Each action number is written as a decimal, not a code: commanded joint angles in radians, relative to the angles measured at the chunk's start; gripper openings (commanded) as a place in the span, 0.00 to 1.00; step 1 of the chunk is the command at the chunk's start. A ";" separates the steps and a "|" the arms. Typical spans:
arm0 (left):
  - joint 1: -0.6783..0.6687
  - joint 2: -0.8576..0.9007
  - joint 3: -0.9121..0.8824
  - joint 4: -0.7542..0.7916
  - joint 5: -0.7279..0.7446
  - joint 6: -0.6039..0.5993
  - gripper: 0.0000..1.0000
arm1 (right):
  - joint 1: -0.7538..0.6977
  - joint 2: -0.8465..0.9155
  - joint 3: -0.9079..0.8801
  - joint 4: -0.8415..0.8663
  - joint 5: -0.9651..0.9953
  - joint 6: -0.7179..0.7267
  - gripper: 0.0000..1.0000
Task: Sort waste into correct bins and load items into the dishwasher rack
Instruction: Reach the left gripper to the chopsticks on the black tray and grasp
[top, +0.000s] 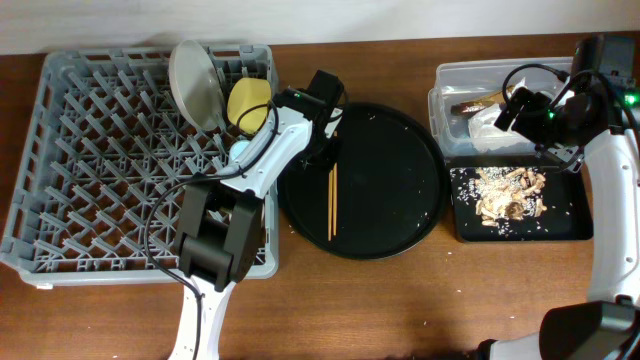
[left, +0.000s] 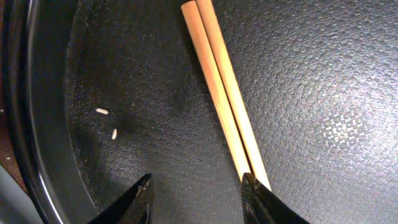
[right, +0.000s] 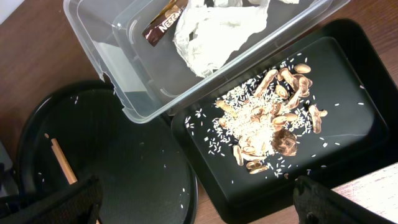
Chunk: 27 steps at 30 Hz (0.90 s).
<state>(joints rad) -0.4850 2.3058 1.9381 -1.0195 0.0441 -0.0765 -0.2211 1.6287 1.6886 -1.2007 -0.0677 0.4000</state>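
Two wooden chopsticks (top: 332, 200) lie side by side on the large round black tray (top: 400, 215). My left gripper (top: 325, 155) is open low over their far end; in the left wrist view (left: 198, 186) one finger is right beside the chopsticks (left: 224, 93). My right gripper (top: 515, 108) is open and empty above the clear tub (top: 445, 85) and shallow black tray (top: 575, 225). The tub (right: 124, 93) holds white tissue (right: 217, 31) and a brown-and-gold wrapper (right: 163, 22). Food scraps (right: 267, 124) lie in the black tray (right: 348, 74). The plate (top: 195, 85) and yellow bowl (top: 248, 102) stand in the dishwasher rack (top: 100, 170). The pink cup is out of view.
A bit of light blue (top: 240, 150) shows in the rack behind my left arm. Loose rice grains (left: 107, 121) dot the round tray. The round tray sits between the rack and the two bins. Bare wooden table (top: 420, 300) runs along the front.
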 joint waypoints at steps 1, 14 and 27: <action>0.001 -0.006 -0.019 0.010 -0.014 -0.014 0.44 | -0.002 -0.001 0.010 0.000 0.016 -0.002 0.98; -0.127 0.011 -0.020 0.013 -0.314 -0.070 0.43 | -0.002 -0.001 0.010 0.000 0.017 -0.002 0.99; -0.127 0.066 -0.020 0.047 -0.311 -0.133 0.52 | -0.002 -0.001 0.010 0.000 0.017 -0.002 0.99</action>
<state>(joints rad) -0.6167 2.3444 1.9259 -0.9821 -0.2565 -0.1993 -0.2211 1.6287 1.6886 -1.2003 -0.0677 0.3996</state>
